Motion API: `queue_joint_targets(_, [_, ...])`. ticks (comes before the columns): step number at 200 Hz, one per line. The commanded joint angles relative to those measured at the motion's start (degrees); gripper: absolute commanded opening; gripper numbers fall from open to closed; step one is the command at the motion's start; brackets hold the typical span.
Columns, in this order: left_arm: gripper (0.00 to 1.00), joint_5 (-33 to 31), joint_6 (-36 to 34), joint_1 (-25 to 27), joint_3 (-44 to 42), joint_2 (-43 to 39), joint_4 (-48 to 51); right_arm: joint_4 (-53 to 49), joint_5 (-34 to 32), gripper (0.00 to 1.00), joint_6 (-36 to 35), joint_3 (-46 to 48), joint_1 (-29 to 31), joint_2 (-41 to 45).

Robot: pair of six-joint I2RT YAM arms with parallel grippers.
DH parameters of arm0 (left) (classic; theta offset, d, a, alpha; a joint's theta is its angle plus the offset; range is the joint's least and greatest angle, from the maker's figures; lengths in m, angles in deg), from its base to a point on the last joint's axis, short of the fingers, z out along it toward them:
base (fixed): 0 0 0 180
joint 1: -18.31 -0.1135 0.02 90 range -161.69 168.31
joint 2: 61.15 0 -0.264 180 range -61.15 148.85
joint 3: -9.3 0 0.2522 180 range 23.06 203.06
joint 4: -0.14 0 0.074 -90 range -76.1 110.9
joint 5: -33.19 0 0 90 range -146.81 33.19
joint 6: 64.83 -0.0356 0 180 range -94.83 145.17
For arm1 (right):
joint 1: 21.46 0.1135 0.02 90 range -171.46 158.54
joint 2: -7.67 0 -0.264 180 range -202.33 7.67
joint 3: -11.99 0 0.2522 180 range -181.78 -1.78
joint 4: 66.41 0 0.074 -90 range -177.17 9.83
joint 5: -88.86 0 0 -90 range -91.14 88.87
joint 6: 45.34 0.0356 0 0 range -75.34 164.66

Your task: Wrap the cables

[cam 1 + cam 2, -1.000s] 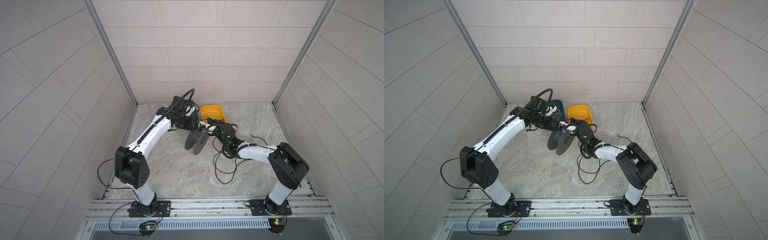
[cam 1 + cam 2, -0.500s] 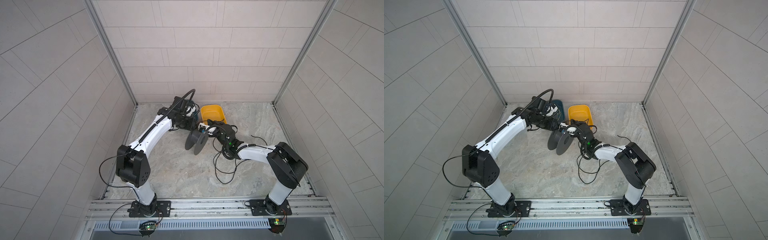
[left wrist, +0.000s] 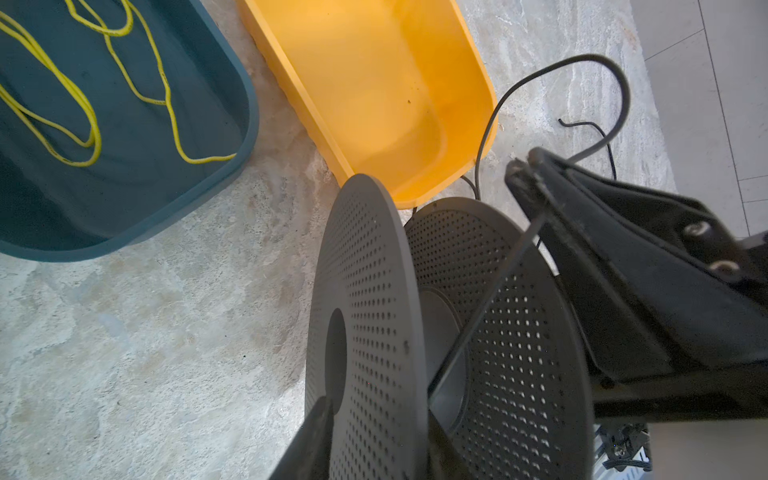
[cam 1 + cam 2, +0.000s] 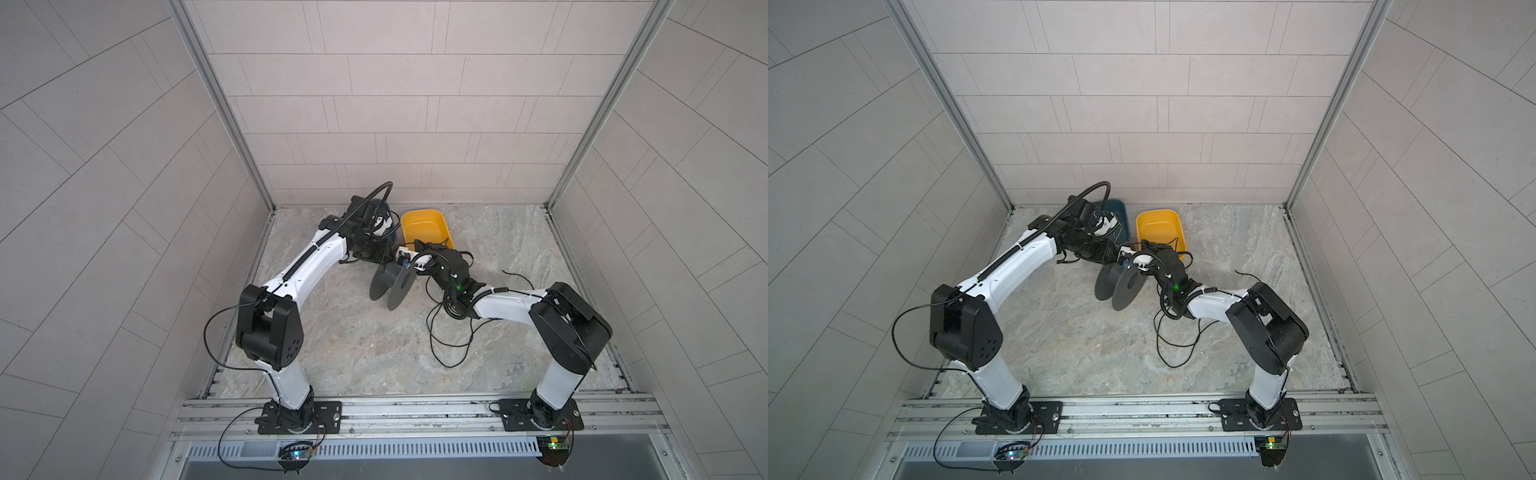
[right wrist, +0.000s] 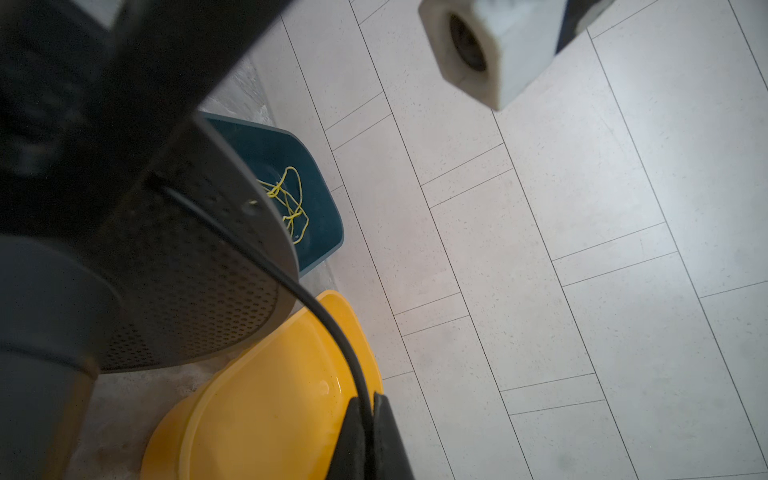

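A dark grey perforated spool [image 4: 392, 284] [image 4: 1121, 284] stands on its rims on the stone floor in both top views. In the left wrist view my left gripper [image 3: 374, 419] has one finger on each face of the spool's near flange [image 3: 370, 311], pressing on it. My right gripper [image 5: 365, 409] is shut on the thin black cable [image 5: 291, 282], just above the spool's top edge [image 4: 401, 262]. From that grip the cable [image 3: 490, 291] runs taut down between the flanges to the hub. Its loose length lies in loops on the floor [image 4: 449, 345] beside the right arm.
An empty yellow bin [image 4: 424, 222] [image 3: 486, 83] sits just behind the spool. Beside it a teal bin [image 4: 1115, 208] [image 3: 245, 124] holds a yellow-green cord [image 3: 89, 120], partly hidden under my left arm. Tiled walls close in the back and both sides.
My left gripper's fingers have closed in on the spool's flange. The right gripper has kept its hold on the cable with little movement.
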Motion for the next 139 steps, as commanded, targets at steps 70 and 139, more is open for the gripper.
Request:
queue_joint_targets(70, [0.42, 0.6, -0.8, 0.1, -0.9, 0.1, 0.3, 0.2, 0.1, 0.0, 0.8, -0.7, 0.4, -0.4])
queue_joint_targets(139, [0.15, -2.4, -0.3, 0.9, -0.4, 0.6, 0.7, -0.8, 0.8, 0.0, 1.0, -1.1, 0.5, -0.4])
